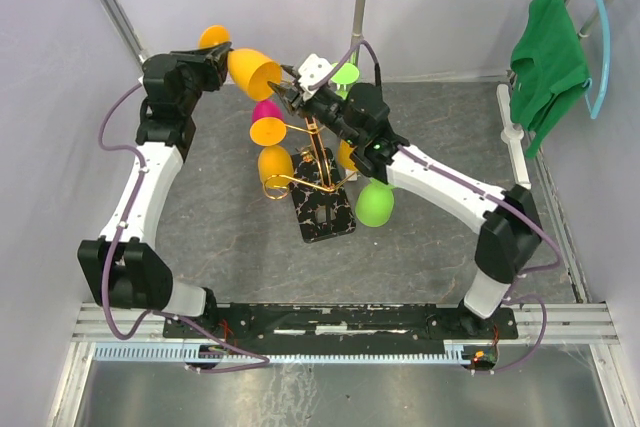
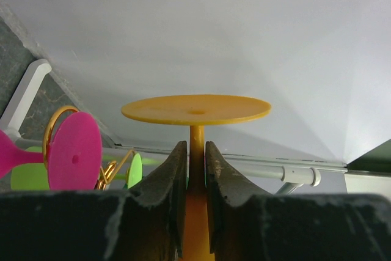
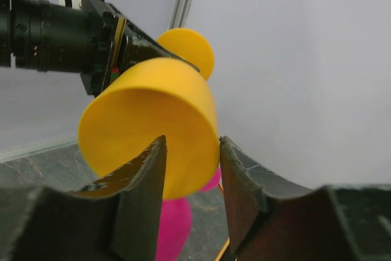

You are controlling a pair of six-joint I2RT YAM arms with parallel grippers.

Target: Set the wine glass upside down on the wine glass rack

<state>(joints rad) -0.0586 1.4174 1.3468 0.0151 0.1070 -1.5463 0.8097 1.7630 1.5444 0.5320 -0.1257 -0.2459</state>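
Observation:
My left gripper is shut on the stem of an orange wine glass and holds it in the air, left of the top of the gold wine glass rack. The left wrist view shows the stem pinched between my fingers and the round foot above. My right gripper is open at the glass's rim. In the right wrist view its fingers straddle the lower edge of the bowl; I cannot tell if they touch it. The rack stands on a black marbled base.
A pink glass, orange glasses and two green glasses hang on or sit by the rack. A white pole stand at the right carries a green shirt on a blue hanger. Walls close in behind.

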